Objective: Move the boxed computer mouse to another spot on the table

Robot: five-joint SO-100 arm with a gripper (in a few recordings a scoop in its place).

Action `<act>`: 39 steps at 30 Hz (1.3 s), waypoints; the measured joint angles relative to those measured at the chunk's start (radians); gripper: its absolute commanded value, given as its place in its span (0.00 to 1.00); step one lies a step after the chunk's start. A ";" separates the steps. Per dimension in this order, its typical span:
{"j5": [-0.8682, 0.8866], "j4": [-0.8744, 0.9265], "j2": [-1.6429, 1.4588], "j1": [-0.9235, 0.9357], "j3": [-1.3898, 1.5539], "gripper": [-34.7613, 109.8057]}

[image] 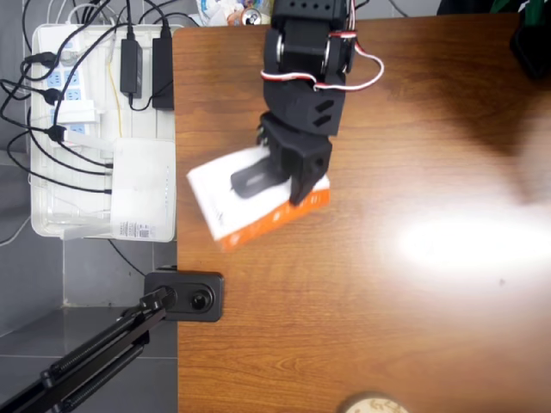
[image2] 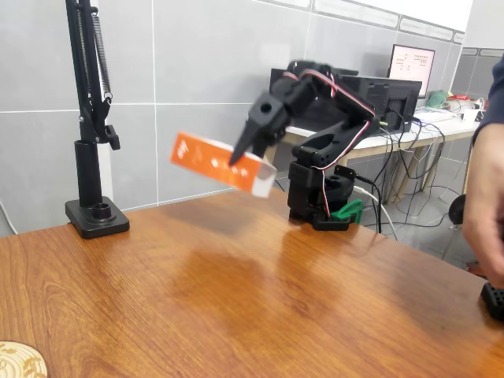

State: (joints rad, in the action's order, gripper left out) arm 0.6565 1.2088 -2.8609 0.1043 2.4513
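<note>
End effector (image2: 236,161) grasping the mouse box (image2: 220,164) (tilted, orange edge facing the fixed view), held clear above the bench (image2: 236,299).

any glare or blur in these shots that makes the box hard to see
Overhead view: a bright glare patch on the table right of the box, which looks slightly soft but readable. Fixed view: the box is motion-blurred, held off the table in the gripper, its print smeared; a faint shadow lies below it, and the hand at the right edge is blurred too.

Glossy wood-grain table (image2: 236,315), round wooden disc (image2: 20,361)
</note>
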 measured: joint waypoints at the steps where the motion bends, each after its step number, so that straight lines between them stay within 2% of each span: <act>1: -0.015 -0.015 0.017 0.000 0.015 0.24; 12: -0.012 -0.026 0.331 0.091 0.035 0.24; 20: -0.003 -0.041 0.360 0.091 0.035 0.27; 22: -0.003 -0.046 0.360 0.091 0.035 0.33; 26: -0.011 -0.066 0.359 0.091 0.044 0.53; 31: -0.012 -0.081 0.328 0.089 0.046 0.61; 38: -0.009 -0.060 0.284 0.040 0.041 0.77; 39: -0.018 -0.060 0.276 0.040 0.029 0.82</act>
State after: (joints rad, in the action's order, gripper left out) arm 0.6381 1.1490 -2.5848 0.1442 2.4804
